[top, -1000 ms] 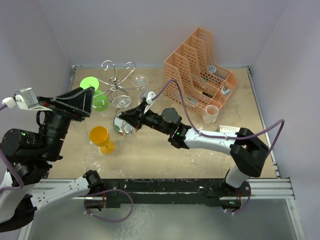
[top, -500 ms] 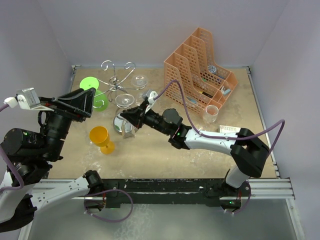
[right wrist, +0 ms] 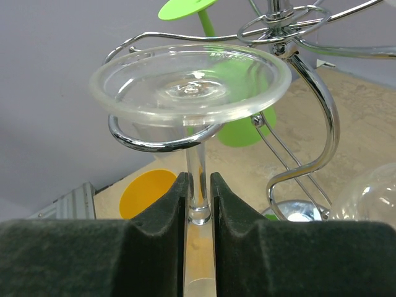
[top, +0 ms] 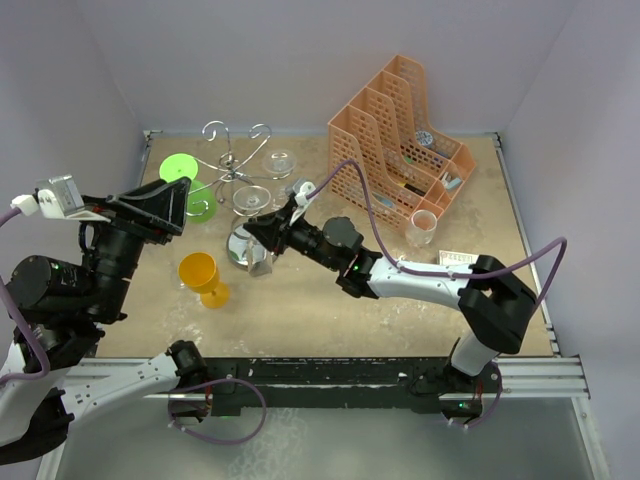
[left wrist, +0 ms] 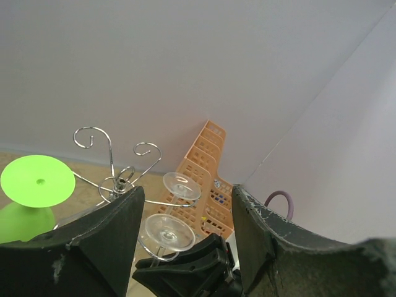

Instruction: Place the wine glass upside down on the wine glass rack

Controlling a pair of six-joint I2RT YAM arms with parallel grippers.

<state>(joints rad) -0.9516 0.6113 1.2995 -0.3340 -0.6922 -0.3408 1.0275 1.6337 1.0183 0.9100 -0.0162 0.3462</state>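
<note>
The silver wire rack [top: 232, 165] stands at the back left on its round shiny base [top: 240, 246]. My right gripper [top: 262, 230] is just opening around the stem [right wrist: 198, 185] of a clear wine glass turned upside down. The glass's foot [right wrist: 189, 83] is on top, sitting just over a curled hook arm [right wrist: 158, 141], with the stem passing through the loop. The foot also shows in the top view [top: 250, 199] and the left wrist view [left wrist: 168, 232]. My left gripper [left wrist: 185, 204] is open and empty, raised to the left of the rack [left wrist: 117, 179].
A second clear glass [top: 281, 162] and a green glass [top: 180, 168] hang on the rack. A yellow glass [top: 203, 275] stands on the table in front of it. An orange mesh organiser [top: 400, 140] and a small clear cup [top: 422, 227] are at the back right.
My right gripper has shifted slightly toward the rack with the glass, bringing the foot further over the hook. The left arm has barely moved.
</note>
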